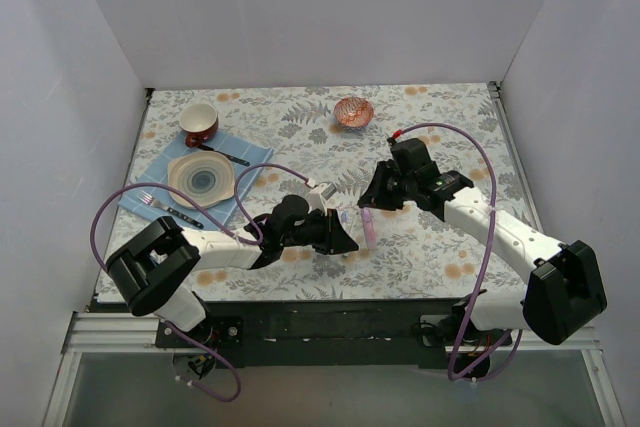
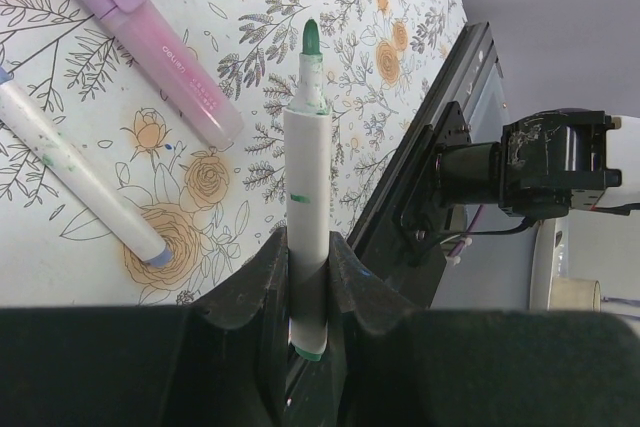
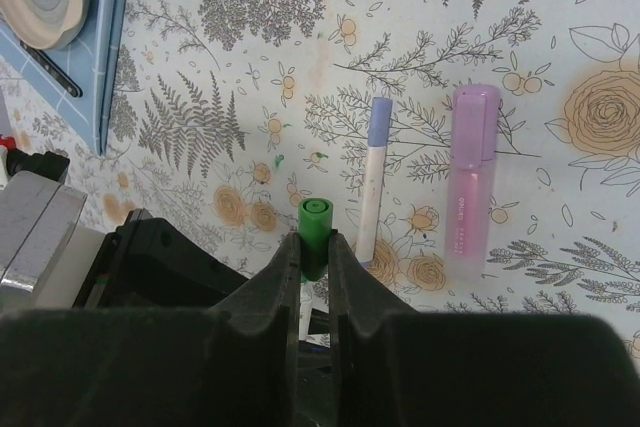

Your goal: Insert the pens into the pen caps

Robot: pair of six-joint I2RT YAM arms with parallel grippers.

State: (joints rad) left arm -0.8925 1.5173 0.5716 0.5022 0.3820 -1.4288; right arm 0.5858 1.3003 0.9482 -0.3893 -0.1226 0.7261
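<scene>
My left gripper (image 2: 308,244) is shut on a slim white pen (image 2: 305,162) whose bare green tip (image 2: 311,39) points away from the wrist. My right gripper (image 3: 314,247) is shut on the green cap (image 3: 315,222), held above the table just short of that tip. In the top view the two grippers, left (image 1: 343,238) and right (image 1: 376,198), face each other at the table's near middle. A pale-pink marker (image 3: 471,182) and a slim white pen wearing a purple-blue cap (image 3: 374,172) lie side by side on the cloth between them. The pink marker (image 1: 368,228) also shows in the top view.
A blue mat (image 1: 160,172) at the left carries a plate (image 1: 202,179), a fork (image 1: 170,208) and a knife (image 1: 226,155). A red cup (image 1: 199,123) stands behind it. An orange patterned bowl (image 1: 354,111) sits at the back. The table's front edge (image 2: 425,152) is close to the left gripper.
</scene>
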